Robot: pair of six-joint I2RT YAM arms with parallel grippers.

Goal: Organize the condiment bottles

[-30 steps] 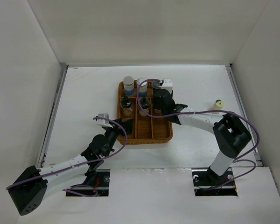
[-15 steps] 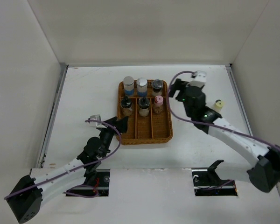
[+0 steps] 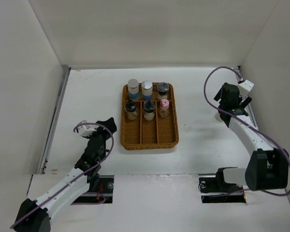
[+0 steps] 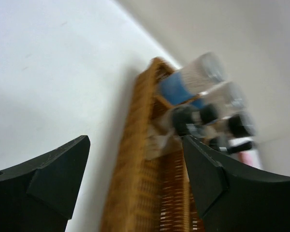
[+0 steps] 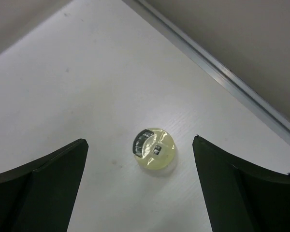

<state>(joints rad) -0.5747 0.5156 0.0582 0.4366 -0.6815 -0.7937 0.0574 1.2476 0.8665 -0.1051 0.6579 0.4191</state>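
The brown wicker tray (image 3: 150,137) holds several condiment bottles in its far half: two silver-capped with blue labels (image 3: 133,88) (image 3: 147,88), a dark-lidded one (image 3: 163,89), two more dark-lidded (image 3: 131,109) (image 3: 149,110) and a pink-capped one (image 3: 164,107). A cream-capped bottle (image 5: 154,148) stands alone on the table at the far right. My right gripper (image 5: 139,140) hangs open directly above it, a finger on each side, apart from it. My left gripper (image 3: 105,126) is open and empty, left of the tray, facing its side wall (image 4: 135,193).
White walls close in the table on the left, back and right. A metal rail (image 5: 222,72) runs along the right edge, just beyond the cream-capped bottle. The tray's near compartments (image 3: 150,133) hold nothing.
My right gripper opened, left the pink-capped bottle in the tray and swung right, over the cream-capped bottle. My left arm drew back from the tray's left edge.
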